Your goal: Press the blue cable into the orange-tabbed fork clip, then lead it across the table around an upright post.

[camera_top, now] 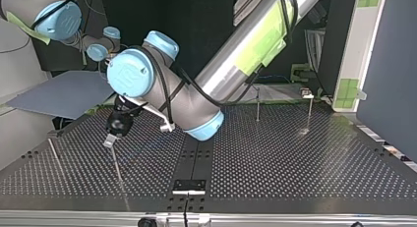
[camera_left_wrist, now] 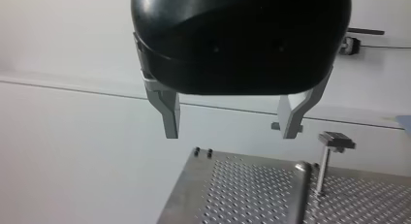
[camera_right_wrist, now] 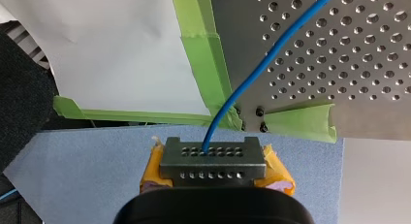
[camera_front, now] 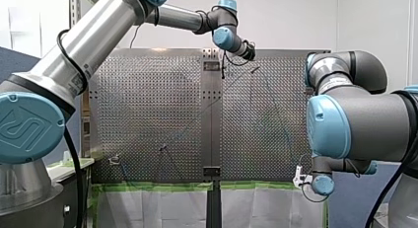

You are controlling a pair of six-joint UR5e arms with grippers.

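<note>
Your right end effector (camera_right_wrist: 213,161) clamps one blue cable (camera_right_wrist: 261,69); your left end effector (camera_left_wrist: 230,134) gapes wide, two posts (camera_left_wrist: 301,195) ahead

The metal fingers of my left gripper (camera_left_wrist: 231,135) stand wide apart (nothing between them). Ahead lies a corner of the perforated table (camera_left_wrist: 228,197), with a flat-capped post (camera_left_wrist: 323,171) upright on it.

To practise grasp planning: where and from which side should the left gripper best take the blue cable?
Probably the straight stretch of the cable over the table, ahead of my right gripper, which clamps it. Come down from above with my open left gripper, straddling the run: it is thin and straight there.
</note>
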